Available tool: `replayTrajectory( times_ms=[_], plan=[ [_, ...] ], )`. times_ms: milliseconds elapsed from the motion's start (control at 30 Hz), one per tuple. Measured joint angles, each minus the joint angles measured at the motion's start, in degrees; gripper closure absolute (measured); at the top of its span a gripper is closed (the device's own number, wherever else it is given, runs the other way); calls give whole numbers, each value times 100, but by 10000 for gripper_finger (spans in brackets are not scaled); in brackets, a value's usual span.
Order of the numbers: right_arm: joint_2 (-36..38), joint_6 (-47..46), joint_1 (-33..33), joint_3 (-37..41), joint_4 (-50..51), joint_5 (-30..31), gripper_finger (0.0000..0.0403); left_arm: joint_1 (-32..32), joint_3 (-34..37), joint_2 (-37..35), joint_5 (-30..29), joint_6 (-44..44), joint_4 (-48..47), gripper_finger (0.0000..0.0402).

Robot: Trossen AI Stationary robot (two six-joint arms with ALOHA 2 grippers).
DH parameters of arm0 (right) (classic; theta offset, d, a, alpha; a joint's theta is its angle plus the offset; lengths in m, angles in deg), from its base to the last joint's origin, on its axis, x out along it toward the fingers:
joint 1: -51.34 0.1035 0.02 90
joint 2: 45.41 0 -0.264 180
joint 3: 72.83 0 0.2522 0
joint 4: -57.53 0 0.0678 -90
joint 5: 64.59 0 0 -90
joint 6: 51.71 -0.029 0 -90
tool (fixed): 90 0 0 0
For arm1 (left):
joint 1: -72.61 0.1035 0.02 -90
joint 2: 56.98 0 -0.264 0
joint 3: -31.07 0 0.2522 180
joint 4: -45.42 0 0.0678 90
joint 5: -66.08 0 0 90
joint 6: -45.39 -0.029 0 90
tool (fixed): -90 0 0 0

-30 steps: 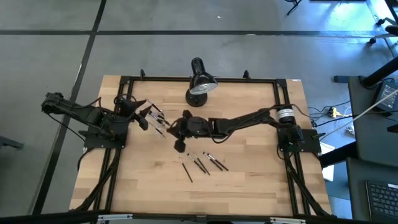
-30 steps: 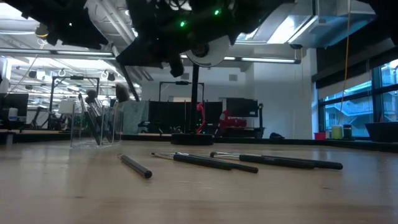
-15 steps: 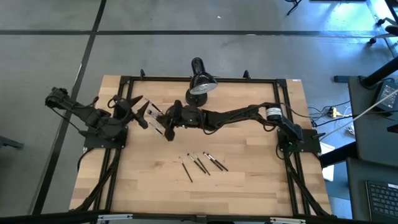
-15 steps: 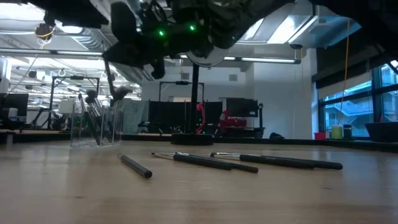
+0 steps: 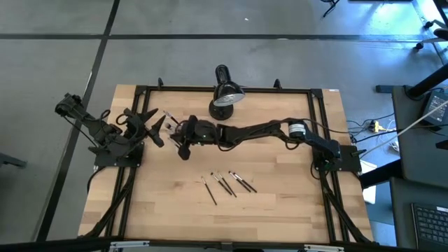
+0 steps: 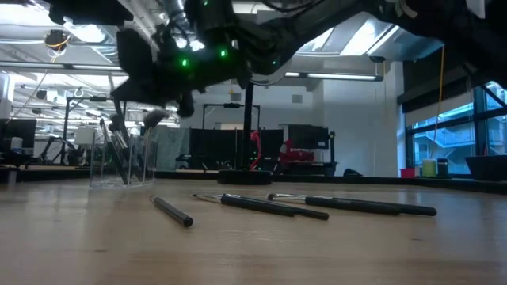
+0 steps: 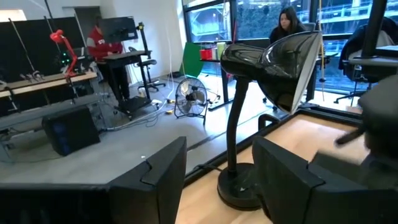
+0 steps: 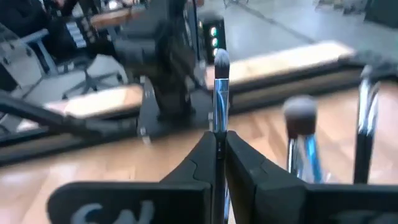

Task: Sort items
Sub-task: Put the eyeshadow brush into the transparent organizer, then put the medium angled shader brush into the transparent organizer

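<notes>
Nearest the table's front edge, at about 6 o'clock from table centre, loose brushes [image 5: 229, 184] lie flat on the wooden table [image 5: 280, 203] in a small fan, one stick [image 5: 210, 191] at the 9 o'clock end of the group. In the low view the same brushes [image 6: 317, 206] lie side by side, the short stick [image 6: 173, 212] apart from them toward 9 o'clock.

Farther back, the right gripper [image 5: 183, 134] reaches across to roughly 10 o'clock of table centre. Its fingers are clenched on one brush [image 8: 220, 93], handle pinched between the two pads [image 8: 245, 168], bristle tip sticking out straight ahead beyond the fingertips. Just past the held brush stand other brushes [image 8: 301, 134] in a clear cup [image 6: 125, 154], bristles up. The gripper is above the cup; whether the held brush touches it cannot be told.

At 9 o'clock, by the table's left edge, the left gripper [image 5: 149, 123] waits with its fingers [image 7: 161, 180] partly open, gripping nothing, pointing toward the cup.

Farthest back, at 12 o'clock, a black desk lamp [image 5: 225, 94] stands near the rear edge. Beyond the table a person [image 7: 289, 22] sits in the room.
</notes>
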Motion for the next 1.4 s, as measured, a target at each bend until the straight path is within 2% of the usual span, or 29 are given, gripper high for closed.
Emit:
replayTrajectory(
  times_ms=[200,300,567,833,967,1200,1400],
  plan=[
    [-43,-48,2,-19,206,-128,367,-24,0,11,0,64,-10,222],
    [-43,-229,2,-22,218,-297,346,-24,1,39,1,111,-26,222],
    [-43,-644,-99,-24,682,-280,291,-22,2,124,0,146,-27,222],
    [83,-404,-53,-24,855,-280,286,-22,2,125,0,146,-70,222],
    [500,-275,119,-24,2044,-275,288,-22,3,125,2,147,-216,222],
    [1026,-947,874,-33,4773,-252,288,-22,4,125,0,221,-279,222],
    [856,-1560,1640,-22,6294,420,288,-22,4,139,0,584,-279,222]
  ],
)
